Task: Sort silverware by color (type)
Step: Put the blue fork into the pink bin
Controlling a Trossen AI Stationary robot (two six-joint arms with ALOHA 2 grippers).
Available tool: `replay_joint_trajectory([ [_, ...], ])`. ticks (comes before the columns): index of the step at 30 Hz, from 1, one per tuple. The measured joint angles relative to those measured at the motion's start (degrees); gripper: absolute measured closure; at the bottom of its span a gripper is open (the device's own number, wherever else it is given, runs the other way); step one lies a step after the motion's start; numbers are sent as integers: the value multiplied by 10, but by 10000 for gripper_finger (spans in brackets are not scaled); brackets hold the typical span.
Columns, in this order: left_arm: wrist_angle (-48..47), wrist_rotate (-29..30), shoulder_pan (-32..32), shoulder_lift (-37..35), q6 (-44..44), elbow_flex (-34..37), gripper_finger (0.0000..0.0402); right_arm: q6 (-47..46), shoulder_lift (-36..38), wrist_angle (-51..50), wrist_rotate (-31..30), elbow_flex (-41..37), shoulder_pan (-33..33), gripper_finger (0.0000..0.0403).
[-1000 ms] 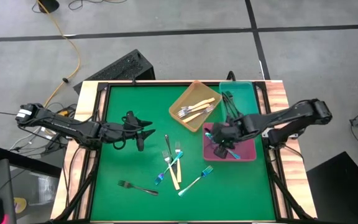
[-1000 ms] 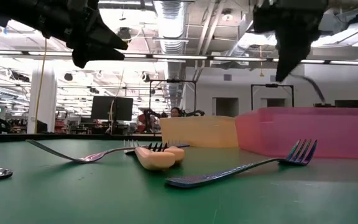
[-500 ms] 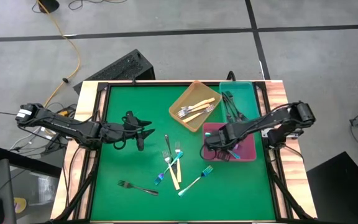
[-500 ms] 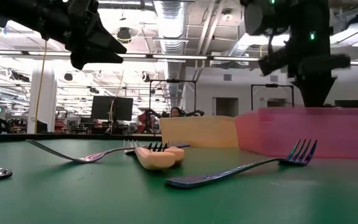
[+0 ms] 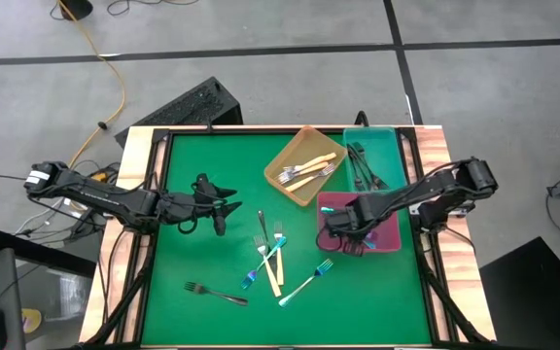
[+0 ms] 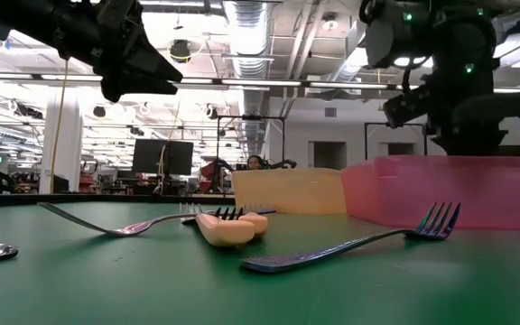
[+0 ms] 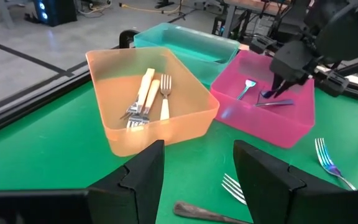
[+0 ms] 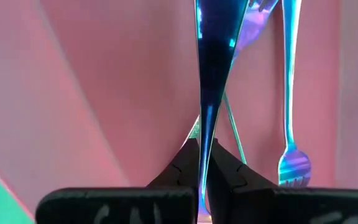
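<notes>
1. The right gripper (image 5: pixel 341 229) is lowered into the pink tray (image 5: pixel 389 237) near the table's right edge, its fingers (image 8: pixel 225 171) pinched onto the handle of an iridescent blue fork (image 8: pixel 214 62).
2. Another blue fork (image 8: pixel 289 106) lies on the pink tray's floor just beside the held one.
3. The left gripper (image 5: pixel 227 207) hovers over the left half of the green table (image 5: pixel 202 262), its fingers (image 7: pixel 263 171) spread apart and holding nothing.
4. The orange tray (image 5: pixel 303 165), near the far edge at the middle, holds several cream-handled forks (image 7: pixel 146 93).
5. The teal tray (image 5: pixel 387 156) in the far right corner holds black forks (image 5: pixel 361 167).
6. A loose cluster of cream and blue forks (image 5: pixel 268 255) lies crossed at the table's centre.
7. One more blue fork (image 5: pixel 305 282) lies just to the right of that cluster, toward the near edge.
8. A dark fork (image 5: pixel 215 292) lies apart near the near edge, left of centre.
</notes>
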State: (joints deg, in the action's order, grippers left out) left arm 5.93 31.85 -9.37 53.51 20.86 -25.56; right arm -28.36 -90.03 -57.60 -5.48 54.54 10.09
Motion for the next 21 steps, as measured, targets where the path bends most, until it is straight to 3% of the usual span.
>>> replay_joint_trajectory([
  [11, 0, 1, 0, 0, 0, 0, 226, 47, 2, 84, 32, -61, -33, 375],
  [21, 0, 4, 0, 0, 0, 0, 226, 89, 1, 110, 40, -67, -51, 375],
])
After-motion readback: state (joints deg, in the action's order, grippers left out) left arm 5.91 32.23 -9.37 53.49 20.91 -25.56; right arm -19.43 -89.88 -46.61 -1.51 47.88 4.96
